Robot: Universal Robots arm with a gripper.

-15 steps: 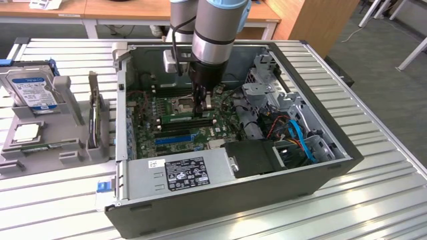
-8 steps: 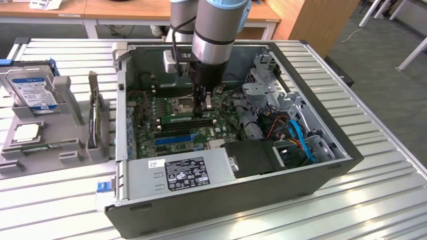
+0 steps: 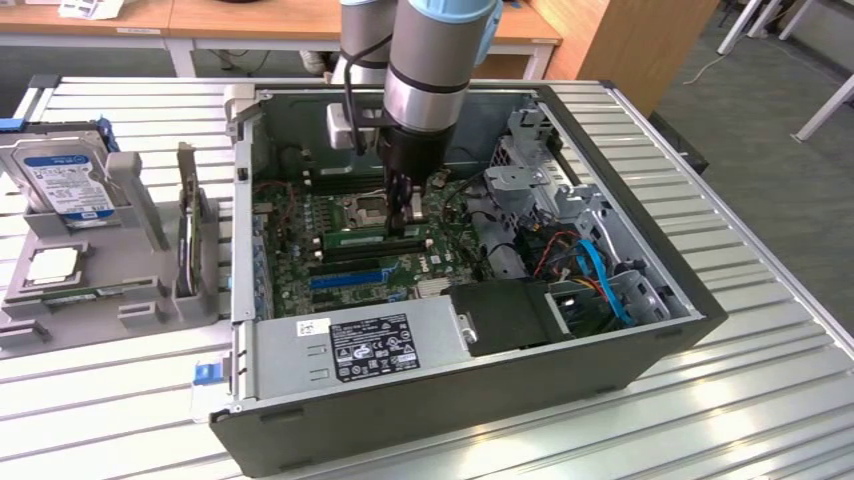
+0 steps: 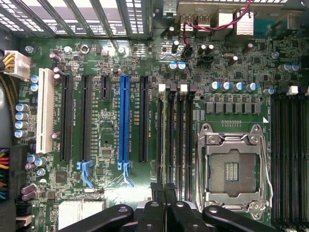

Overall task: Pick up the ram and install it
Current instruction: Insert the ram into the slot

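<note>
Tool (image 3: 407, 222) pinched shut, gripping nothing I can see. Tips sit beside the ram (image 3: 358, 238), which looks seated already at six o'clock of the socket (image 3: 367, 208) — fully latched? Can't tell.

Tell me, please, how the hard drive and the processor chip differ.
The hard drive is larger and rectangular; the processor chip is small and square. The hard drive carries a blue-white label; the processor chip is plain silver. The hard drive stands propped up; the processor chip lies flat. Both sit on the grey holder.
</note>
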